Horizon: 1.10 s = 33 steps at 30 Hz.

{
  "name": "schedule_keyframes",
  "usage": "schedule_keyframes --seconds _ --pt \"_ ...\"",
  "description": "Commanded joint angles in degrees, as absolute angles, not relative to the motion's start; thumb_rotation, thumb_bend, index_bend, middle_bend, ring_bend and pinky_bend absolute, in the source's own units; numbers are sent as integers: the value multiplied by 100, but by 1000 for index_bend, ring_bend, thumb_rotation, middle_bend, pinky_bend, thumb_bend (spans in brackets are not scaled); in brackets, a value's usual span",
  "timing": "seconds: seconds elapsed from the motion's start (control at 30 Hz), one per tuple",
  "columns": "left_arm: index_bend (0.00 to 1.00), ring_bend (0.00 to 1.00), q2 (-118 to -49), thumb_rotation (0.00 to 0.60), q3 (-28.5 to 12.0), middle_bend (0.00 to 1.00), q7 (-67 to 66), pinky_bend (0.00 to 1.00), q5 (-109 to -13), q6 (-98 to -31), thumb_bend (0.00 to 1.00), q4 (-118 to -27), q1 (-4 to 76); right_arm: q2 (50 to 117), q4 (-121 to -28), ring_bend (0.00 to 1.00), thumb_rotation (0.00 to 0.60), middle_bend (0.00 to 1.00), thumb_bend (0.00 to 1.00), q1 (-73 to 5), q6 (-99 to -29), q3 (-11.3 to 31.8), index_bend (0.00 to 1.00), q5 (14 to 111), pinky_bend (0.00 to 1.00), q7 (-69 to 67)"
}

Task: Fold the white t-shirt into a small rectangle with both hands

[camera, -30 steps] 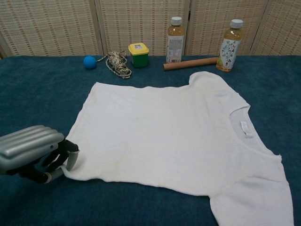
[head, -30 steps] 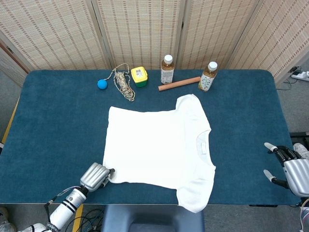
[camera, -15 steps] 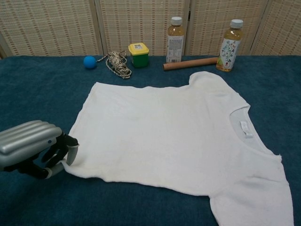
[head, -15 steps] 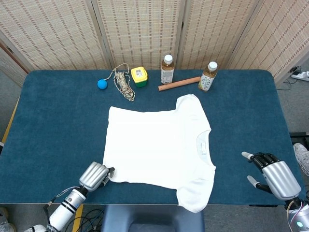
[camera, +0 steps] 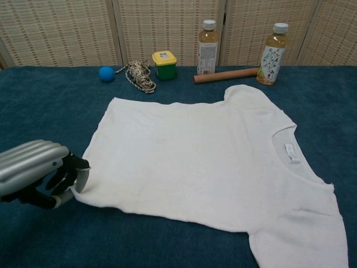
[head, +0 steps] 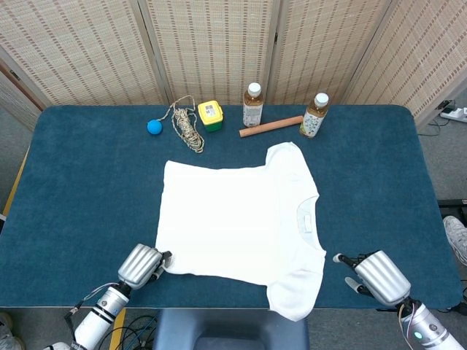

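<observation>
The white t-shirt (head: 237, 222) lies flat on the blue table (head: 87, 189), collar toward the right and hem toward the left. My left hand (head: 141, 265) sits at the shirt's near hem corner. In the chest view the left hand (camera: 40, 173) has its fingers curled around that corner, and the cloth (camera: 206, 159) looks pinched and slightly raised there. My right hand (head: 373, 275) hovers near the table's front edge, right of the near sleeve (head: 295, 288) and a short gap from it. Its fingers are apart and hold nothing. It is outside the chest view.
Along the far edge stand a blue ball (head: 154, 127), a coil of rope (head: 187, 125), a yellow and green box (head: 211, 115), two drink bottles (head: 252, 105) (head: 314, 115) and a brown rod (head: 271, 126). Folding screens stand behind the table.
My right hand has moved left along the front edge toward the near sleeve. The left hand has drawn the hem corner slightly up and inward.
</observation>
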<state>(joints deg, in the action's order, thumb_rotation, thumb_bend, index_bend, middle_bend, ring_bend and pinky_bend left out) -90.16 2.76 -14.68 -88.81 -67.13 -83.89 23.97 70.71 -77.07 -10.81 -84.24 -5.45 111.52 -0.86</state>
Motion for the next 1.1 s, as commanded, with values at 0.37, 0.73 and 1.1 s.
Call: schedule_keyframes --seconds 0.37,0.73,1.1 --pt "616 747 -9038 600 268 807 -1469 968 -8820 -6761 547 -8447 2326 7759 -6920 920 600 880 222 -1419 -7816 -860 469 11195 1000 -216" --pt "615 747 -9082 600 252 807 -1480 968 -8769 -6719 546 -8427 2320 8287 -6381 926 600 890 149 -1613 -7523 -795 481 10874 1000 -303" --pt "615 747 -9108 600 243 807 -1446 968 -8737 -6701 546 -8371 2309 8570 -6124 928 600 893 211 -1791 -7384 -785 486 10681 1000 -376"
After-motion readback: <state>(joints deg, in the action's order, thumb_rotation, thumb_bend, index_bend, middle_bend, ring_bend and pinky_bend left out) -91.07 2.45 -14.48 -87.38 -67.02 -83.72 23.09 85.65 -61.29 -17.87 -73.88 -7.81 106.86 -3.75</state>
